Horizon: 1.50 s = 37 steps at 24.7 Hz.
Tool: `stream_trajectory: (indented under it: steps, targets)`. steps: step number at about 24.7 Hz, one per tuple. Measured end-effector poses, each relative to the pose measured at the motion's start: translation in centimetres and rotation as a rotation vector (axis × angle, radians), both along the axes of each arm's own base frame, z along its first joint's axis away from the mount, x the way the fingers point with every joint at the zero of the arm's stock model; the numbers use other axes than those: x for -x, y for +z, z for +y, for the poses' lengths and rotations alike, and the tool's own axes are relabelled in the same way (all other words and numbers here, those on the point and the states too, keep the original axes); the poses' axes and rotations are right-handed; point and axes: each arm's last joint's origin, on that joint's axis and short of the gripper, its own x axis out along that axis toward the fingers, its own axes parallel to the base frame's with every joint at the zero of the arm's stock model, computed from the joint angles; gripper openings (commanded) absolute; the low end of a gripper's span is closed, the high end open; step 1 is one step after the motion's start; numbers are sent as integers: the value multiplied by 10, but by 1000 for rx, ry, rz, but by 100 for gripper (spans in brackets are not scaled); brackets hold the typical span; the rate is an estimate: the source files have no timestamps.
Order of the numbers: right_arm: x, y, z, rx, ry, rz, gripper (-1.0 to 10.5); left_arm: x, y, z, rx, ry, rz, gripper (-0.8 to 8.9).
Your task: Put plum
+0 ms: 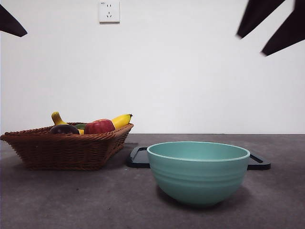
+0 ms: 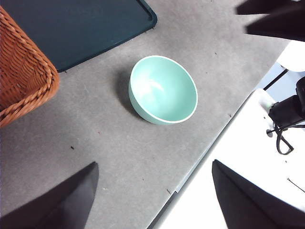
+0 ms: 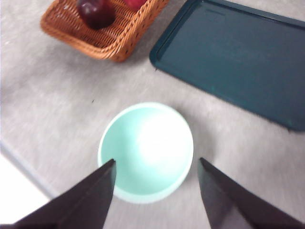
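The right gripper [image 3: 155,164] hangs above the teal bowl [image 3: 146,151], its two black jaws spread wide with nothing between them. The left gripper [image 2: 152,171] is likewise spread wide and holds nothing, high over the grey table [image 2: 95,143] near its edge. The bowl holds nothing. Just behind it lies a dark tray [image 1: 139,157], also bare. Beside the tray stands a wicker basket [image 1: 66,148]. In it lies the plum [image 1: 64,129], dark and glossy, at the end away from the tray, with a red apple [image 1: 99,126] and a yellow banana [image 1: 121,120] next to it. A white wall socket [image 1: 109,11] bears no readable writing.
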Motion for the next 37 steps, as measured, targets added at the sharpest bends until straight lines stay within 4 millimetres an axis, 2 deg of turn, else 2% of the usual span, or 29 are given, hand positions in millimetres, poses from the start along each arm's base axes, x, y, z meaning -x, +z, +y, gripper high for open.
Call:
stream_trajectory:
  steps: [4, 6, 18, 20, 23, 24, 37]
  targets:
    - [25, 2, -14, -11, 54, 79, 275, 0, 0, 0, 0, 1, 0, 374]
    - [32, 2, -17, -18, 72, 106, 275, 0, 0, 0, 0, 1, 0, 374]
    - [33, 3, -18, -30, 72, 99, 274, 0, 0, 0, 0, 1, 0, 360]
    - [33, 3, -18, -30, 72, 99, 225, 0, 0, 0, 0, 1, 0, 273]
    - [33, 3, -18, -30, 72, 99, 31, 0, 0, 0, 0, 1, 0, 58]
    - [33, 3, -18, -30, 72, 99, 4, 0, 0, 0, 0, 1, 0, -2]
    - [33, 3, -18, -25, 68, 96, 5, 0, 0, 0, 2, 2, -2, 9]
